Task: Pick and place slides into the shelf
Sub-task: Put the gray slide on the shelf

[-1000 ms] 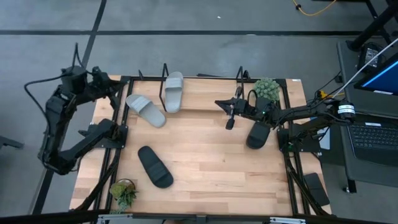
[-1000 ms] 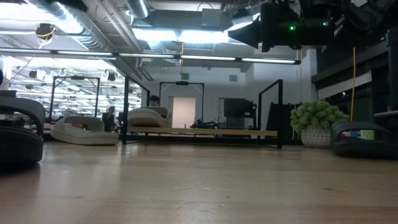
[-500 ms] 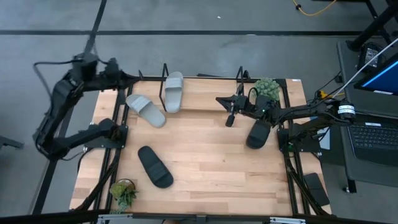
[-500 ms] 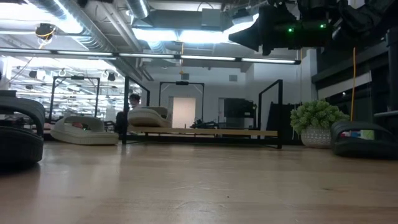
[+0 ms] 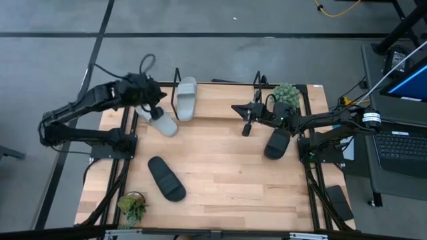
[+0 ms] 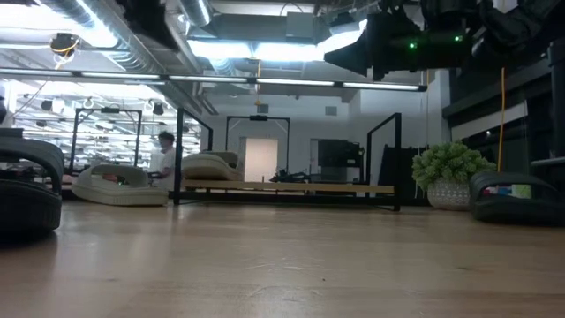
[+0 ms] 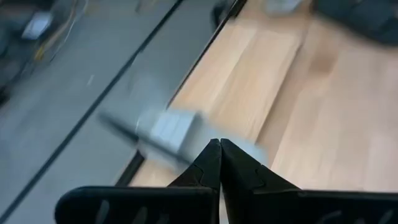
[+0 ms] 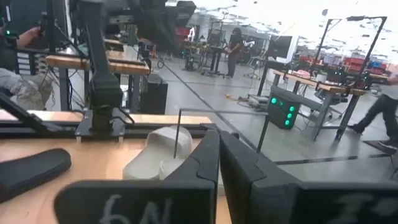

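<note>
One light grey slide [image 5: 186, 98] lies on the shelf [image 5: 217, 85] at the table's far edge. The other grey slide [image 5: 160, 121] rests sole-down on the wood just left of the shelf. A black slide [image 5: 167, 179] lies on the table at the near left. The second black slide [image 5: 276, 143] lies at the right, under my right arm. My left gripper [image 5: 157, 107], shut and empty, hovers slanting down over the loose grey slide's far end; it also shows in its own wrist view [image 7: 219, 144]. My right gripper [image 5: 247, 129] is shut, level and empty, near the shelf's right end.
A potted plant [image 5: 285, 95] stands at the far right corner and a smaller one [image 5: 132, 205] at the near left corner. A black frame [image 5: 127, 143] runs along the table's left and right sides. Bare wood [image 5: 227, 180] lies at the centre and near side.
My left arm has swung in from beyond the table's left edge toward the shelf, sinking a little, and now reaches over the loose grey slide. Its fingers have stayed shut. The slides have not moved.
</note>
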Motion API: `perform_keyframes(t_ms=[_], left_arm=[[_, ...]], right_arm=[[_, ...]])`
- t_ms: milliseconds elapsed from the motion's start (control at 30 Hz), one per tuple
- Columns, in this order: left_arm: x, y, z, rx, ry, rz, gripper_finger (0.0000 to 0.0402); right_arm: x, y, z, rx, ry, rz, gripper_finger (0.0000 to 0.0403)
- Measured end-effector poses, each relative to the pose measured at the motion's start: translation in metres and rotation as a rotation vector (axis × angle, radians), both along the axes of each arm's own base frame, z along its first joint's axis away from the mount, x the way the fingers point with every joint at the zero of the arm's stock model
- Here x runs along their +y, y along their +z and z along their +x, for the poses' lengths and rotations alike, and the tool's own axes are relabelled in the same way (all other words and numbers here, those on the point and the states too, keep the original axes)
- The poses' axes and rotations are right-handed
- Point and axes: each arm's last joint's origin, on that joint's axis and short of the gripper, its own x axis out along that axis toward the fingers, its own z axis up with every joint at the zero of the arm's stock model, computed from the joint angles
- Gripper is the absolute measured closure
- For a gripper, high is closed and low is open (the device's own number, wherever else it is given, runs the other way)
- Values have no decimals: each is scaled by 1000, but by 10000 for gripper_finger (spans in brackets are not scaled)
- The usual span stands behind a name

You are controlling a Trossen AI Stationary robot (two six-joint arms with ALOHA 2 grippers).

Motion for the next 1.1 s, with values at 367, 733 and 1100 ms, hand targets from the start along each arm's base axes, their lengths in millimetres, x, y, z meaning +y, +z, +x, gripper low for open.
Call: perform_keyframes(t_ms=[367,733,1100], left_arm=[[-15,-39,6,295,325,-251,402],[-5,-67,37,497,355,-283,402],[-1,-79,49,567,375,-265,401]], right_arm=[[0,-11,1,113,0,22,386],[0,-11,1,108,1,21,386],[1,-11,1,108,36,20,386]])
